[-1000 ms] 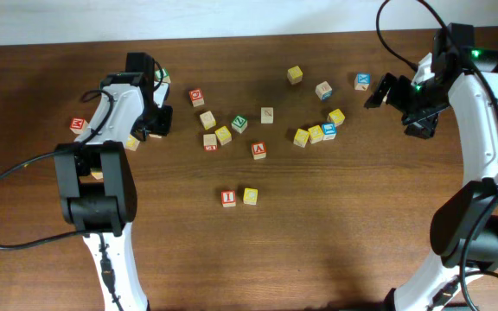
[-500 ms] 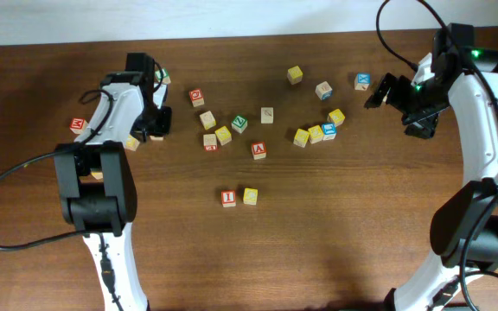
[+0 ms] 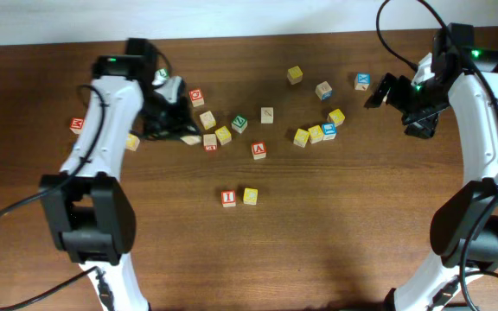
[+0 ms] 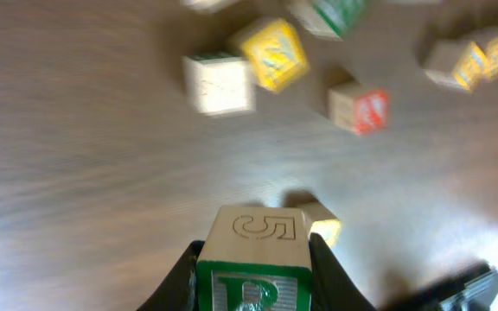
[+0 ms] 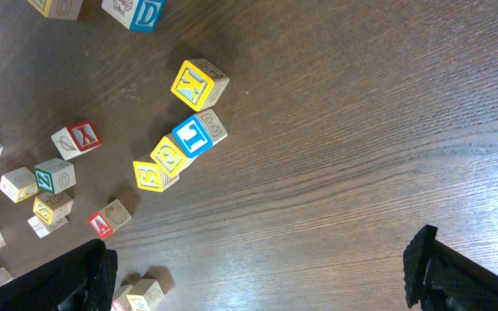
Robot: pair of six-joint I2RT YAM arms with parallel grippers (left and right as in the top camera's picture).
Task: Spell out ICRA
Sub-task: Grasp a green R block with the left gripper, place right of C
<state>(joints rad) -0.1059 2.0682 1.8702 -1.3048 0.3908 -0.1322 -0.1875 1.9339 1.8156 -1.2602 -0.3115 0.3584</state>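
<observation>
one green r cube, letter cropped (gripped)

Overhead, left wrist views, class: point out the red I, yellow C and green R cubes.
red I cube (image 3: 227, 198), overhead, top face
yellow C cube (image 3: 250, 196), overhead, top face
green R cube (image 4: 253, 281), left wrist, printed face

The left gripper, at 10 o'clock, is clamped on a green-lettered cube. The right gripper, at 2 o'clock, is held wide open.
</observation>
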